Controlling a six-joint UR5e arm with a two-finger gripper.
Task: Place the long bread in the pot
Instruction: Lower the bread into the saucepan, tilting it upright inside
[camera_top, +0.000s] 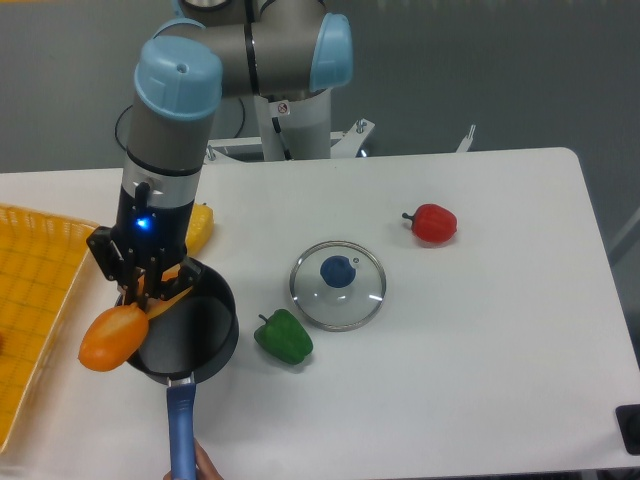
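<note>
The gripper (143, 284) has its 2 fingers clamped on the bread (122, 328), gripping near the middle while the rounded lower end hangs out past the left rim of the pot (185, 335). The bread sits tilted, partly over the pot and partly over the table (480, 300) between the pot and the yellow tray (35, 300). It is not yet inside.

The bread looks like a glossy hollow toy: probably light and stiff, with a slick skin that could slide in a 2-finger hold. The grip near the middle likely helps steady it, but it may still swing or pivot. Being longer than the pot is wide, it will likely have to go in slanted, 1 end down and the other leaning on the rim.

A lid (338, 284) and green pepper (283, 337) lie just right of the pot.
</note>
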